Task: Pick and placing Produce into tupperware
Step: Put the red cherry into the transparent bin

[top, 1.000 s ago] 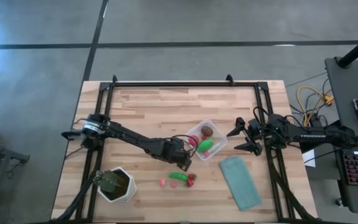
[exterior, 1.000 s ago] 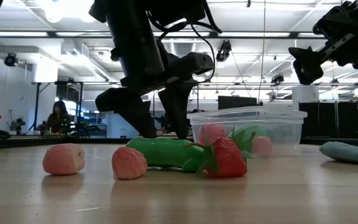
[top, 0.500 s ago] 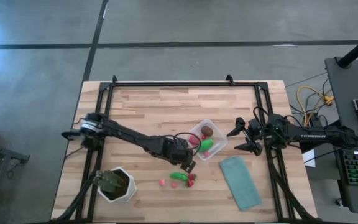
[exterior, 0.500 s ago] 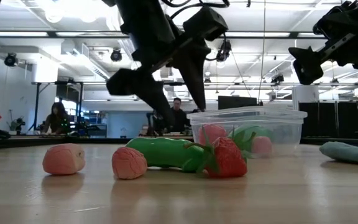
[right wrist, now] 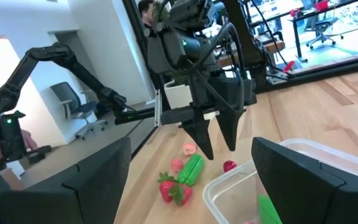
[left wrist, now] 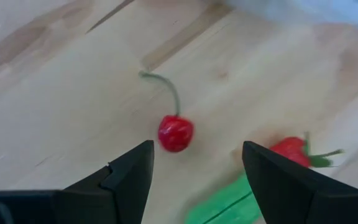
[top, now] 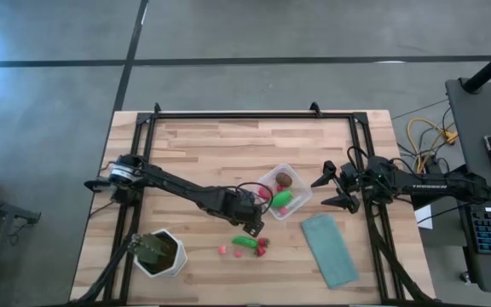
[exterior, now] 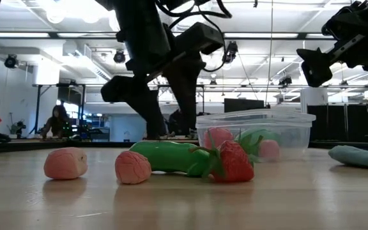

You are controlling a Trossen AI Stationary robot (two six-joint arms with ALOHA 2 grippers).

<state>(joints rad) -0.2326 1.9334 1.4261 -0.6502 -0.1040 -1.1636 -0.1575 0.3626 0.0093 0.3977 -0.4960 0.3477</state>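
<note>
The left gripper [left wrist: 194,168] hangs about half open just above the bench [top: 211,149], holding nothing. A small red cherry [left wrist: 175,132] lies just ahead of it, between the fingertips' lines, stem pointing away. A green pepper-like piece [top: 245,241] and a strawberry [exterior: 232,161] sit just beyond it, the clear tupperware [top: 285,189] close by, already holding some produce. The right gripper [top: 331,188], fingers also apart, waits beside the tupperware, farther from the cherry.
</note>
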